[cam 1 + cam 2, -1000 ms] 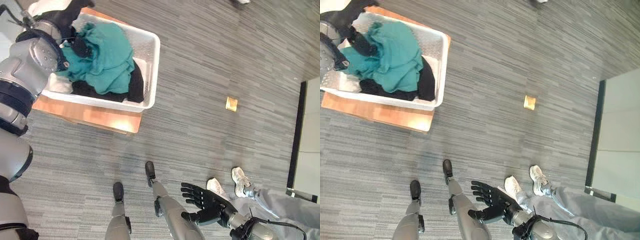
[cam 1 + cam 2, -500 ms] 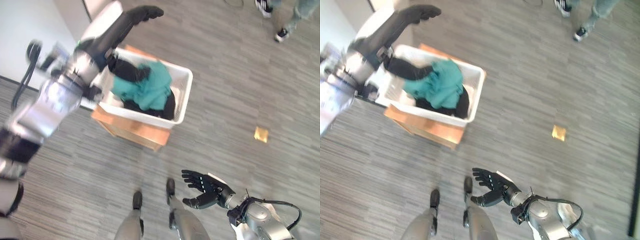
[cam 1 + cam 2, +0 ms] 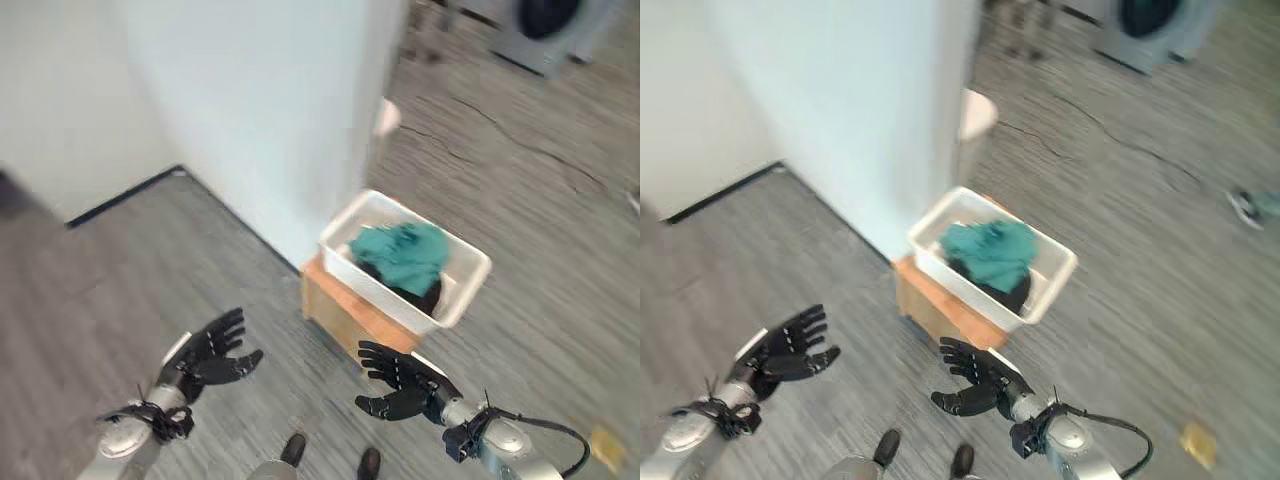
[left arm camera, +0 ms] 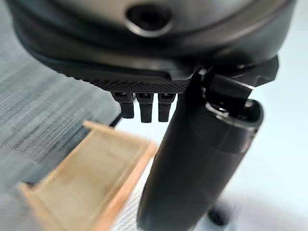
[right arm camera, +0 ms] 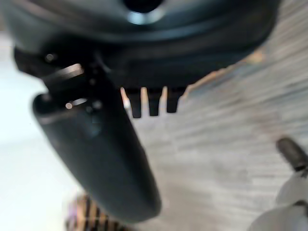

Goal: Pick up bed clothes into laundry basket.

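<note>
The teal cloth (image 3: 402, 254) covers most of the dark clothes (image 3: 424, 296) under it in the white laundry basket (image 3: 470, 285), so the basket's floor is partly hidden. At 1 o'clock a grey machine (image 3: 548, 25) is blurred and cut off by the top edge. The wooden stand (image 3: 340, 311) is mostly hidden beneath the basket.

basket (image 3: 465, 283): was white
clothes (image 3: 402, 253): were teal — black cloth lay beneath
stand (image 3: 340, 308): was light wood
floor (image 3: 90, 290): was grey — finely streaked
wall (image 3: 250, 110): was pale white
hands (image 3: 212, 352): were black
</note>
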### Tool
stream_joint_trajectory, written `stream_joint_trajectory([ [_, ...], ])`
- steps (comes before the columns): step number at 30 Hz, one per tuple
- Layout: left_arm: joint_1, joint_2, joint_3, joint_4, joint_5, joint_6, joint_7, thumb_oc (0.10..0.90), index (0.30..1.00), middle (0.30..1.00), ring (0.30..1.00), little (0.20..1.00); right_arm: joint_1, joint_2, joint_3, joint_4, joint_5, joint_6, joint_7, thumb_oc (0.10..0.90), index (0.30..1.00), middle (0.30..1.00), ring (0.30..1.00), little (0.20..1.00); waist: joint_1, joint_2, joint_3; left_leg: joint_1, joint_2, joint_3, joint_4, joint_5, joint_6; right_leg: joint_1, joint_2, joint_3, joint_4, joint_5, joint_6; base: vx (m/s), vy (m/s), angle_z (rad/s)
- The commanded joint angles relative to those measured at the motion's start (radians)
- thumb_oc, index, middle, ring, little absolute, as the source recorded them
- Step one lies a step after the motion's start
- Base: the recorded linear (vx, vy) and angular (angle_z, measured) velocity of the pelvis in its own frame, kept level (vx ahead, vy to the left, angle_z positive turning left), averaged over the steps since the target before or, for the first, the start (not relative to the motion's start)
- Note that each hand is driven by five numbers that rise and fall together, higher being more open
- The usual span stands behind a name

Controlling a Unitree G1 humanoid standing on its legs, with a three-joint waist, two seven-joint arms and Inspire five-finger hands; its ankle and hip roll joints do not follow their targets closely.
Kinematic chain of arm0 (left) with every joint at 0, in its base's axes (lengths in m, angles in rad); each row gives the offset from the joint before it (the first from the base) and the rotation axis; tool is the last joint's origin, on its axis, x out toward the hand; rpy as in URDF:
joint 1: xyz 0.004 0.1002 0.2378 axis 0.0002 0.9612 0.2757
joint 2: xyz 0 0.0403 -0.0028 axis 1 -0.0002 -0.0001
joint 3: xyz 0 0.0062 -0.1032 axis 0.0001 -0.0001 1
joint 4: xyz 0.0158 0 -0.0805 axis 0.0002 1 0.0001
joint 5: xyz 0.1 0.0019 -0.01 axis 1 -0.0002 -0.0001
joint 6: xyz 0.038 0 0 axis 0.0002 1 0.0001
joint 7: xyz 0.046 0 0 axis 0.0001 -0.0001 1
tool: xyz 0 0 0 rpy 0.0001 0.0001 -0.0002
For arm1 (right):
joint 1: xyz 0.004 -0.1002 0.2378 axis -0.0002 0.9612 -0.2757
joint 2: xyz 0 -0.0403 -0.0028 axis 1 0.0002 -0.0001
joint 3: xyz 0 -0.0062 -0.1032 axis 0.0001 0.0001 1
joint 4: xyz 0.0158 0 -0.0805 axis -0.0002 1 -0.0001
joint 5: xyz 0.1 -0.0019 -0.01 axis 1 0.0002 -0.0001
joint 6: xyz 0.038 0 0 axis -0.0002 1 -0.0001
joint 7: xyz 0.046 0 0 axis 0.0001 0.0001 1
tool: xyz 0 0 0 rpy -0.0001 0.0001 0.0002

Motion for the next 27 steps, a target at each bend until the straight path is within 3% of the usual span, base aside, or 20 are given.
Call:
stream_joint_trajectory([
  [1, -0.006, 0.058, -0.017, -0.111, -0.001, -0.108, -0.011, 0.8, 0.9, 0.9, 0.9, 0.9, -0.011, 0.036, -0.055, -0.094, 0.086, -0.105, -0.017, 0.8, 0.9, 0.9, 0.9, 0.9, -0.007, -0.063, -0.13, -0.046, -0.065, -0.058, 0.017, 0.048, 0.007, -0.06, 0.102, 0.343, 0.02, 0.044, 0.058, 0.04, -0.115, 3.28],
  [3, -0.057, 0.033, -0.039, -0.093, 0.021, -0.115, 0.012, 0.8, 0.9, 0.9, 0.9, 0.9, 0.003, 0.053, -0.098, -0.099, 0.097, -0.132, -0.06, 0.8, 0.9, 0.9, 0.9, 0.9, -0.034, -0.052, -0.123, -0.077, -0.071, -0.099, 0.012, 0.079, -0.01, -0.044, 0.144, 0.472, -0.016, 0.0, 0.051, -0.06, -0.135, 2.09],
  [4, -0.077, 0.009, -0.041, -0.087, 0.022, -0.116, 0.021, 0.8, 0.9, 0.9, 0.9, 0.9, -0.001, 0.061, -0.106, -0.095, 0.102, -0.145, -0.08, 0.8, 0.9, 0.9, 0.9, 0.9, -0.038, -0.056, -0.118, -0.095, -0.069, -0.088, 0.001, 0.092, -0.025, -0.023, 0.136, 0.441, -0.036, -0.009, 0.042, -0.13, -0.209, 3.12],
  [6, -0.079, -0.028, -0.006, -0.096, 0.048, -0.137, 0.042, 0.8, 0.9, 0.9, 0.9, 0.9, -0.042, 0.063, -0.101, -0.066, 0.099, -0.164, -0.117, 0.8, 0.9, 0.9, 0.9, 0.9, 0.002, -0.063, -0.111, -0.133, -0.054, -0.118, -0.035, 0.141, -0.056, 0.013, 0.11, 0.315, -0.109, -0.029, 0.019, -0.17, -0.299, 4.16],
  [8, -0.058, -0.081, 0.049, -0.094, 0.03, -0.151, 0.079, 0.8, 0.9, 0.9, 0.9, 0.9, -0.084, 0.066, -0.103, -0.04, 0.146, -0.179, -0.141, 0.8, 0.9, 0.9, 0.9, 0.9, 0.038, -0.077, -0.094, -0.227, -0.057, -0.104, -0.029, 0.19, -0.066, 0.009, 0.122, 0.255, -0.134, -0.033, -0.001, -0.29, -0.304, 2.11],
  [11, -0.026, -0.145, 0.085, -0.023, -0.034, -0.143, 0.086, 0.8, 0.9, 0.9, 0.9, 0.9, -0.114, 0.061, -0.096, -0.01, 0.169, -0.174, -0.167, 0.8, 0.9, 0.9, 0.9, 0.9, 0.058, -0.124, -0.065, -0.272, -0.05, 0.217, 0.165, 0.072, 0.013, -0.017, 0.082, 0.145, -0.153, 0.01, 0.009, -0.39, -0.155, 1.98],
  [13, 0.011, -0.149, 0.111, -0.033, 0.014, -0.14, 0.097, 0.8, 0.9, 0.9, 0.9, 0.9, -0.104, 0.051, -0.102, -0.023, 0.145, -0.166, -0.168, 0.8, 0.9, 0.9, 0.9, 0.9, 0.056, -0.141, -0.058, -0.234, -0.02, 0.343, 0.288, 0.026, 0.024, -0.028, 0.034, 0.022, -0.185, 0.05, -0.005, -0.36, -0.081, 1.85],
  [14, 0.033, -0.153, 0.131, -0.042, 0.024, -0.143, 0.1, 0.8, 0.9, 0.9, 0.9, 0.9, -0.093, 0.05, -0.104, -0.025, 0.143, -0.165, -0.158, 0.8, 0.9, 0.9, 0.9, 0.9, 0.05, -0.145, -0.065, -0.191, 0.023, 0.425, 0.311, 0.009, 0.032, -0.032, 0.024, -0.054, -0.202, 0.057, -0.015, -0.27, -0.07, 1.59],
  [15, 0.036, -0.153, 0.135, -0.04, 0.027, -0.137, 0.101, 0.8, 0.9, 0.9, 0.9, 0.9, -0.083, 0.056, -0.108, -0.023, 0.141, -0.163, -0.161, 0.8, 0.9, 0.9, 0.9, 0.9, 0.038, -0.141, -0.076, -0.149, 0.065, 0.488, 0.278, -0.004, 0.029, -0.029, 0.023, -0.104, -0.217, 0.054, -0.017, -0.16, -0.047, 2.09],
  [16, 0.037, -0.153, 0.136, -0.04, 0.028, -0.137, 0.101, 0.8, 0.9, 0.9, 0.9, 0.9, -0.083, 0.057, -0.108, -0.023, 0.141, -0.163, -0.161, 0.8, 0.9, 0.9, 0.9, 0.9, 0.034, -0.143, -0.078, -0.15, 0.062, 0.484, 0.272, 0.002, 0.029, -0.03, 0.02, -0.108, -0.219, 0.056, -0.017, -0.13, 0.011, 2.54],
  [17, 0.029, -0.149, 0.144, -0.035, 0.036, -0.138, 0.106, 0.8, 0.9, 0.9, 0.9, 0.9, -0.066, 0.07, -0.117, -0.021, 0.145, -0.165, -0.166, 0.8, 0.9, 0.9, 0.9, 0.9, 0.009, -0.138, -0.097, -0.084, 0.135, 0.59, 0.211, -0.001, 0.025, -0.034, 0.015, -0.176, -0.229, 0.059, -0.017, -0.17, 0.111, 2.65],
  [18, 0.014, -0.147, 0.144, -0.031, 0.06, -0.138, 0.128, 0.8, 0.9, 0.9, 0.9, 0.9, -0.042, 0.095, -0.125, -0.014, 0.157, -0.159, -0.176, 0.8, 0.9, 0.9, 0.9, 0.9, -0.016, -0.116, -0.113, -0.025, 0.177, 0.677, 0.155, -0.035, -0.006, -0.025, -0.016, -0.29, -0.233, 0.051, -0.015, -0.21, 0.164, 2.36],
  [20, 0.016, -0.163, 0.148, -0.018, 0.049, -0.135, 0.152, 0.8, 0.9, 0.9, 0.9, 0.9, -0.019, 0.124, -0.15, -0.011, 0.168, -0.158, -0.192, 0.8, 0.9, 0.9, 0.9, 0.9, -0.039, -0.086, -0.128, 0.0, 0.162, 0.722, 0.053, -0.094, -0.019, -0.001, -0.046, -0.381, -0.214, 0.033, 0.002, -0.06, 0.208, 2.39],
  [21, 0.022, -0.18, 0.147, -0.006, 0.046, -0.134, 0.16, 0.8, 0.9, 0.9, 0.9, 0.9, -0.01, 0.13, -0.159, -0.009, 0.162, -0.157, -0.193, 0.8, 0.9, 0.9, 0.9, 0.9, -0.04, -0.07, -0.131, 0.004, 0.144, 0.723, -0.01, -0.081, -0.015, 0.007, -0.062, -0.424, -0.197, 0.029, 0.012, 0.01, 0.276, 2.78],
  [22, 0.038, -0.202, 0.153, -0.001, 0.046, -0.135, 0.17, 0.8, 0.9, 0.9, 0.9, 0.9, -0.013, 0.131, -0.151, 0.003, 0.141, -0.152, -0.192, 0.8, 0.9, 0.9, 0.9, 0.9, -0.027, -0.059, -0.132, 0.011, 0.118, 0.676, -0.056, -0.07, -0.007, 0.003, -0.083, -0.452, -0.161, 0.021, 0.019, -0.04, 0.312, 2.62],
  [24, 0.054, -0.198, 0.17, -0.006, 0.074, -0.132, 0.183, 0.8, 0.9, 0.9, 0.9, 0.9, -0.041, 0.131, -0.15, 0.026, 0.106, -0.141, -0.195, 0.8, 0.9, 0.9, 0.9, 0.9, -0.021, -0.04, -0.107, 0.03, 0.092, 0.632, -0.081, -0.063, 0.025, -0.042, -0.141, -0.454, -0.005, 0.036, 0.03, -0.09, 0.333, 1.9],
  [25, 0.074, -0.172, 0.174, -0.003, 0.111, -0.13, 0.178, 0.8, 0.9, 0.9, 0.9, 0.9, -0.05, 0.143, -0.161, 0.032, 0.099, -0.14, -0.194, 0.8, 0.9, 0.9, 0.9, 0.9, -0.046, -0.035, -0.071, 0.035, 0.065, 0.577, -0.078, -0.038, 0.06, -0.09, -0.162, -0.34, 0.082, 0.095, 0.041, -0.19, 0.257, 1.08],
  [27, 0.063, -0.139, 0.172, 0.014, 0.158, -0.132, 0.18, 0.8, 0.9, 0.9, 0.9, 0.9, -0.065, 0.145, -0.162, 0.04, 0.098, -0.14, -0.199, 0.8, 0.9, 0.9, 0.9, 0.9, -0.088, -0.033, -0.062, 0.027, 0.048, 0.494, -0.064, -0.029, 0.068, -0.139, -0.036, -0.062, 0.075, 0.068, 0.048, -0.11, 0.101, 0.96],
])
